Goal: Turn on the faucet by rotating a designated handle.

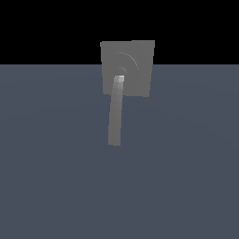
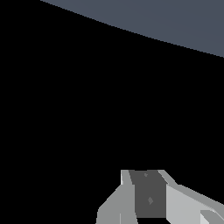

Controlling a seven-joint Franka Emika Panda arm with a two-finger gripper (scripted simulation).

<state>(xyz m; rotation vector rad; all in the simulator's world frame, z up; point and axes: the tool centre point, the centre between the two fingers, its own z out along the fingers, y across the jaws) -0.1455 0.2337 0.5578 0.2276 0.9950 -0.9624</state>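
The faucet [image 1: 139, 70] is a small matte-grey square plate with a faint ring, standing upright at the far middle of the exterior view. Its handle [image 1: 115, 112], a long slim grey bar, lighter at the hub, reaches from the plate's centre toward the camera over the floor. The arm does not appear in the exterior view. In the wrist view, only part of my gripper [image 2: 146, 175] shows: light grey finger parts around a darker piece. Nothing is seen between them, and the gap cannot be judged. Neither faucet nor handle appears in the wrist view.
A flat blue-grey floor [image 1: 186, 163] fills the lower part of the exterior view under a black background. The wrist view shows a band of the same floor [image 2: 175, 22]; everything else there but my gripper is black.
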